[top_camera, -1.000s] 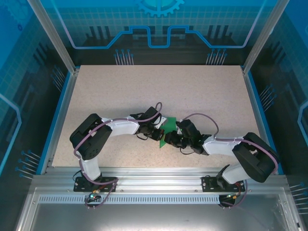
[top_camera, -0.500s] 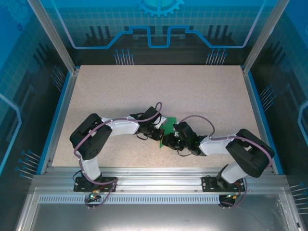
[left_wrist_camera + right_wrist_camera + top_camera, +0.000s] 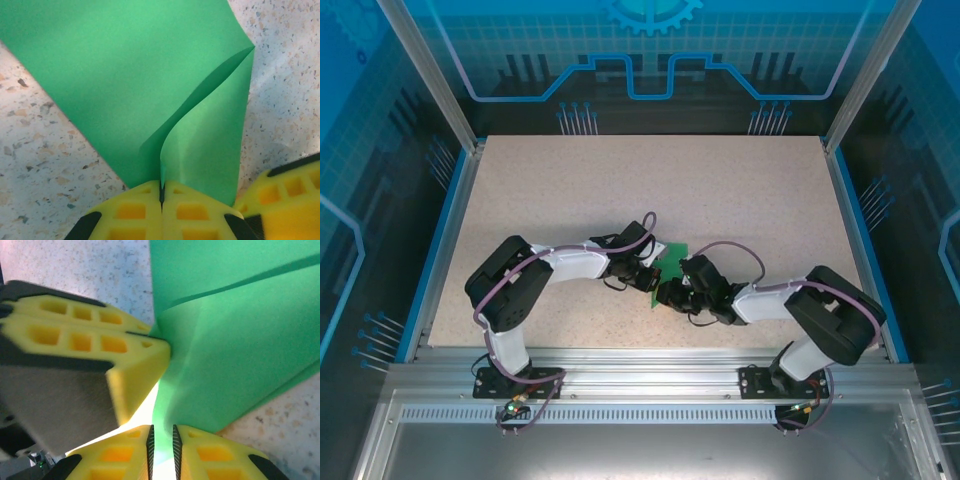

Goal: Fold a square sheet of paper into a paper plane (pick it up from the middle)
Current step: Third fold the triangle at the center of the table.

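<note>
One pinch holds the square sheet of paper [image 3: 669, 257] at the near middle of the table [image 3: 740, 200]: left gripper [image 3: 161, 190] clamped on its raised fold, right gripper [image 3: 162, 437] part open around the near edge just beside it, the sheet running away toward the far side of both.

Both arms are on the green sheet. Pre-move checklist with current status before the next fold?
1. Left gripper grip on the square sheet of paper: ok, jaws shut on a raised fold.
2. Right gripper grip: not yet, paper runs into its narrow gap.
3. Clearance between grippers: not ok, their fingers crowd together beside the paper; contact cannot tell.
4. Flap flat: not ok, it curves up with no sharp crease.
5. Paper intact: ok, no tears in the visible part.
6. Sheet well inside the table edges: ok.
</note>
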You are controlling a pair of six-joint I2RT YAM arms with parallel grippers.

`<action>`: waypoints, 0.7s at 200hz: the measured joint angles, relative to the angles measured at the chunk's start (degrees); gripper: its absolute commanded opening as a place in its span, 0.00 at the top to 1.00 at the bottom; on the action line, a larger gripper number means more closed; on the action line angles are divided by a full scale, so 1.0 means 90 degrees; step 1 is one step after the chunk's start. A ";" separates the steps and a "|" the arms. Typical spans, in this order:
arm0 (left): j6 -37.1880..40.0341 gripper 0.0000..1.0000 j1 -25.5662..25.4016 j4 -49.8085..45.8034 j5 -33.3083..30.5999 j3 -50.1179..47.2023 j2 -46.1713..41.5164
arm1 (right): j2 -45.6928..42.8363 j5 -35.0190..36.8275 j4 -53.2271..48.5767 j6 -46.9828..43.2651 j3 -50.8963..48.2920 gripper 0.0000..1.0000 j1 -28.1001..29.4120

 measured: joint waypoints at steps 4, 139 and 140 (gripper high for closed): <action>0.0000 1.00 0.0000 0.0000 0.0002 0.0000 0.0000 | -0.0075 0.0029 -0.0034 -0.0002 -0.0005 0.79 0.0022; 0.0000 1.00 0.0041 -0.0022 0.0087 0.0017 0.0015 | 0.0287 0.0070 -0.0117 -0.0027 0.0138 0.80 0.0330; 0.0000 1.00 0.0041 -0.0022 0.0087 0.0017 0.0015 | 0.0287 0.0073 -0.0117 -0.0027 0.0138 0.80 0.0330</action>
